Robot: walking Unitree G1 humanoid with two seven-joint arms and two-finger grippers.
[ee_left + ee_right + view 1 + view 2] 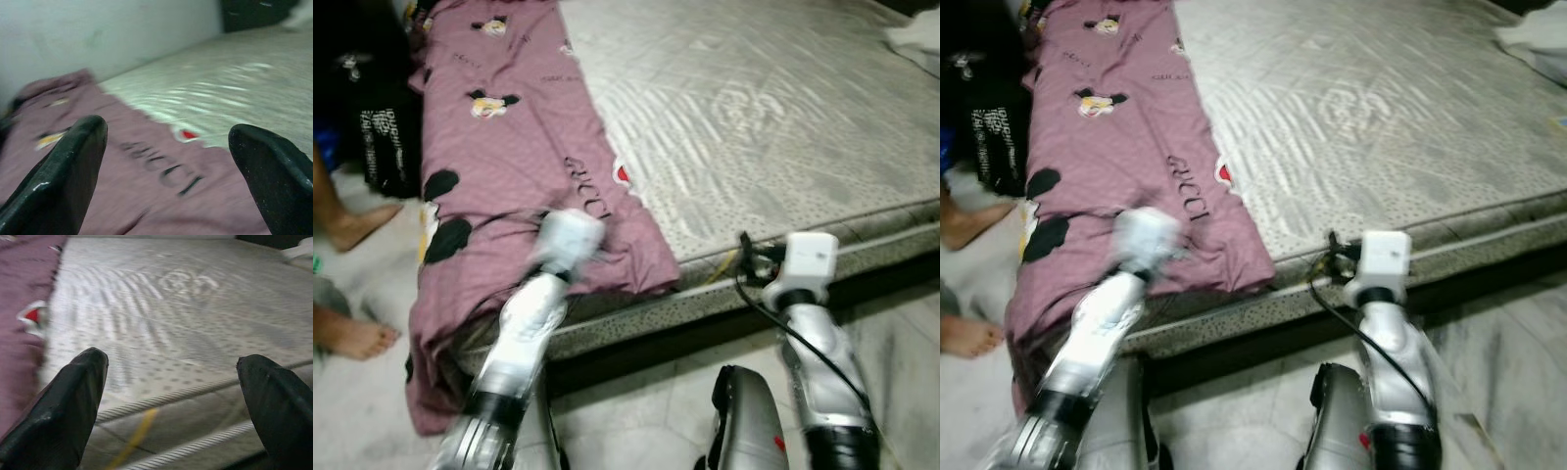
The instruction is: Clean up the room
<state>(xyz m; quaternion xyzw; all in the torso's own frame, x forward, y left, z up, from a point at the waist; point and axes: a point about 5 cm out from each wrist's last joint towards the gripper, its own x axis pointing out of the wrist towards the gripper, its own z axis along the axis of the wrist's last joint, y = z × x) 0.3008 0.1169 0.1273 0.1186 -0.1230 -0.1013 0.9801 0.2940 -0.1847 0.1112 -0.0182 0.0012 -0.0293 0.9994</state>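
Lying along the left side of the mattress (pixel 754 127), the mauve cartoon-print bedsheet (pixel 519 166) was rumpled, its near end spilling over the bed's edge and hanging toward the tiled floor (pixel 636 411). My left gripper (pixel 166 161) hovered low over the cloth near its printed lettering, fingers spread wide and holding nothing; the left arm was blurred in the head views. My right gripper (pixel 171 396) was likewise released and empty, poised above the mattress's piped near edge, just beside the sheet's border. I judged the step in hand to be a reach for the sheet, to straighten or gather it as part of tidying. A grasp would have called for lowering the left fingers onto a fold and pinching enough loose fabric to avoid slipping. A person's bare feet (pixel 357 225) rested on the floor to my left, beside a dark bag (pixel 382 137).
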